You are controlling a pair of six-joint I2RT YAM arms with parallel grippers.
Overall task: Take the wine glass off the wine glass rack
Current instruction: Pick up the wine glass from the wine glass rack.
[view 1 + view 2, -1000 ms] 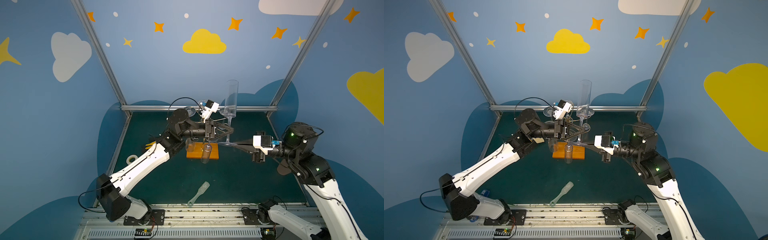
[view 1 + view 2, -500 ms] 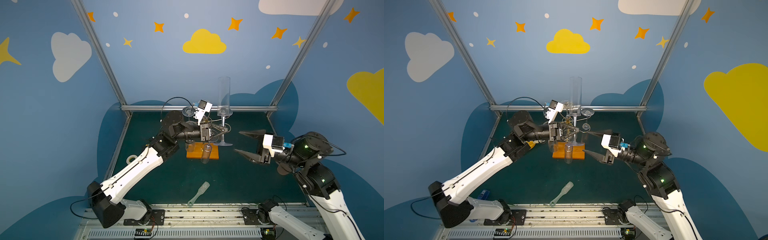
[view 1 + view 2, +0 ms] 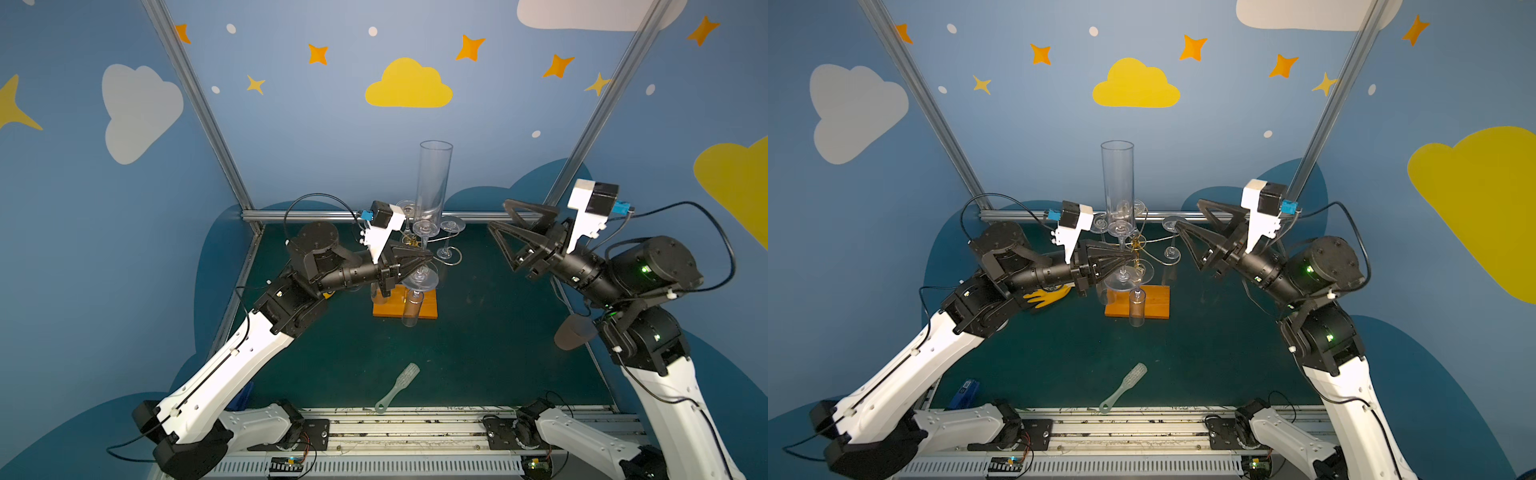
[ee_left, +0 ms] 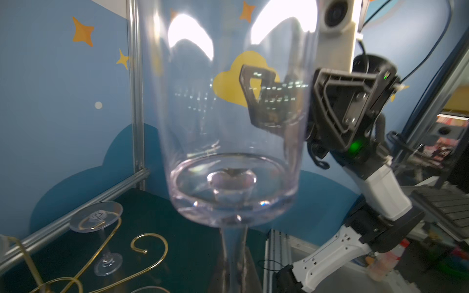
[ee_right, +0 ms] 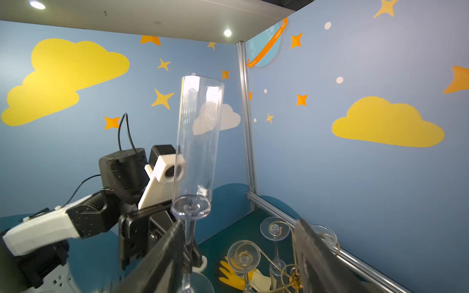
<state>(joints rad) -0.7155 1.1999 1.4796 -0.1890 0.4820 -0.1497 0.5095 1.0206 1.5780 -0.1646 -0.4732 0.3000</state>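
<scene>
One wine glass point(image 3: 434, 178) was held upright, bowl uppermost, by the left gripper point(image 3: 430, 257), whose jaws were clenched level across its stem. It was held above the wine glass rack point(image 3: 384, 309), near the middle of the far edge of the table point(image 3: 478, 340). Its foot was seen just under the jaws, among the gold curls; whether it touched them could not be told. The right gripper point(image 3: 498, 215) was spread wide and empty, well apart toward the right edge. A lift along the upright axis was judged necessary.

The wine glass rack point(image 3: 386, 309) stands mid-table, with the wine glass point(image 3: 432, 183) upright over it. From the rack, the left gripper point(image 3: 430, 257) is at nine o'clock, the right gripper point(image 3: 498, 215) at three, and a brush point(image 3: 398, 390) at six.
</scene>
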